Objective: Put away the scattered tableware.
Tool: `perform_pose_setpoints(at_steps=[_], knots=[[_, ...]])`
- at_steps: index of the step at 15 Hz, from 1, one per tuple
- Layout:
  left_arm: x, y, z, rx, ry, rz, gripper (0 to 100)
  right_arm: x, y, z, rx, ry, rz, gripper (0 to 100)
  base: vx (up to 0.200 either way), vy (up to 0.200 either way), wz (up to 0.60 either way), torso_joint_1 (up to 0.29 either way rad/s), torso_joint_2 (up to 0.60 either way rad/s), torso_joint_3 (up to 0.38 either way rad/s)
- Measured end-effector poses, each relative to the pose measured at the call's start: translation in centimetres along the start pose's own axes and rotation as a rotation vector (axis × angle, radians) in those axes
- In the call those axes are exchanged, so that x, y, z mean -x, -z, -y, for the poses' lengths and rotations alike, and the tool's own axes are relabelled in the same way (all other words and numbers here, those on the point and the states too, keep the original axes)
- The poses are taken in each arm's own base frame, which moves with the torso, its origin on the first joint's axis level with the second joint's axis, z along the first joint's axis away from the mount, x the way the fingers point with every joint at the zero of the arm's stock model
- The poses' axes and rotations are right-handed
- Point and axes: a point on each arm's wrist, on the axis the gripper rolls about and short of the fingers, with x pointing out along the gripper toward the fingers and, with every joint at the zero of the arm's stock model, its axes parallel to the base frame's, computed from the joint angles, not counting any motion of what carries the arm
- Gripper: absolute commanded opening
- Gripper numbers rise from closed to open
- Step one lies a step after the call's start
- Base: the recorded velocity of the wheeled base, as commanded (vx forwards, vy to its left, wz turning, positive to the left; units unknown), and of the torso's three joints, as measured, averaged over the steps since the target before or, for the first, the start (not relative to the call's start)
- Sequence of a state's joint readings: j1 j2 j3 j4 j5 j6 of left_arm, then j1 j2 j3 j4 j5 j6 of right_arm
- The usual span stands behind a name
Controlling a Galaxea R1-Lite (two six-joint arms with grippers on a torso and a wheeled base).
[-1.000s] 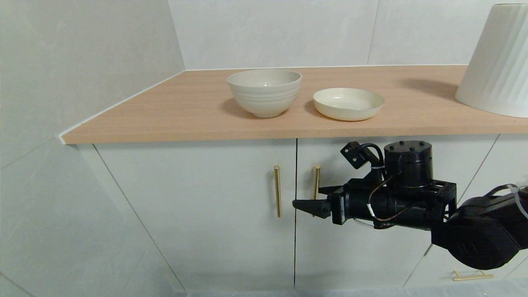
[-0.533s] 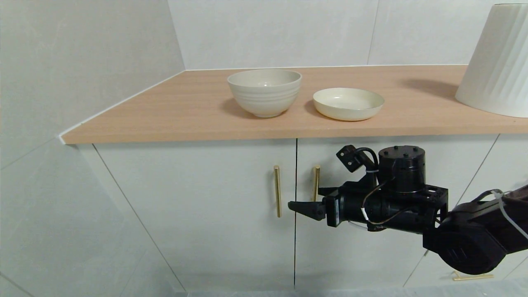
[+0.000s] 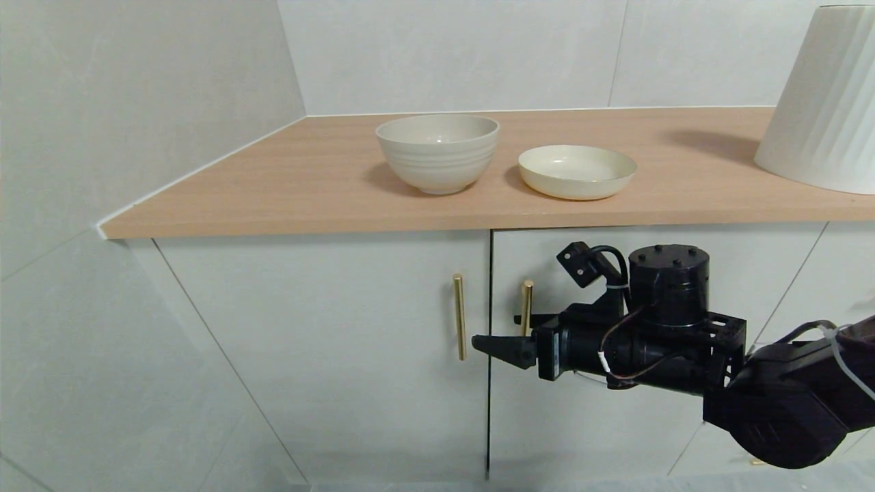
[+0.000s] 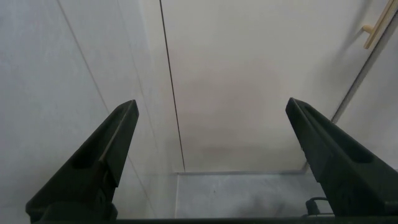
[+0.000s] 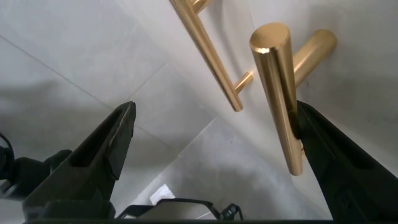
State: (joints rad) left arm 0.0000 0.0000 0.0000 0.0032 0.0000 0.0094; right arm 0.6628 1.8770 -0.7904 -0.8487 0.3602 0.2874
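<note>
On counter: ribbed beige bowl, shallow cream dish | left fingers, right fingers apart

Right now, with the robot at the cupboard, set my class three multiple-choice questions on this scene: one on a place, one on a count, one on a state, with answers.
1. Where is the deep bowl?
A. On the counter, on the robot's left of the shallow dish
B. In a sink
C. Stacked in the dish

2. How many pieces of tableware stand on the counter?
A. One
B. Two
C. Four

3. How do the jaws of the right gripper stand?
A. Shut on the bowl
B. Shut on nothing
C. Open, with a gold door handle between them

Answers: 1 A, the bowl sits on the wood beside the dish. 2 B, one bowl and one dish. 3 C, the right wrist view shows the handle between parted jaws.
</note>
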Motion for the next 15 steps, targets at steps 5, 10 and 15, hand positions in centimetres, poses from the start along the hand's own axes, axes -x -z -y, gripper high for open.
perform_pose_setpoints(at_steps=[5, 10, 15], knots=[[0.0, 0.0, 0.0, 0.0, 0.0, 0.0, 100, 1.5, 0.3, -0.9, -0.004, -0.017, -0.008, 100, 0.0, 0.0, 0.0, 0.0, 0.0, 0.0], [0.0, 0.0, 0.0, 0.001, 0.0, 0.0, 100, 5.0, 1.1, -2.5, -0.014, -0.035, -0.017, 100, 0.0, 0.0, 0.0, 0.0, 0.0, 0.0], [0.0, 0.0, 0.0, 0.003, 0.0, 0.001, 100, 6.2, 1.7, -4.1, -0.007, -0.078, -0.033, 100, 0.0, 0.0, 0.0, 0.0, 0.0, 0.0]])
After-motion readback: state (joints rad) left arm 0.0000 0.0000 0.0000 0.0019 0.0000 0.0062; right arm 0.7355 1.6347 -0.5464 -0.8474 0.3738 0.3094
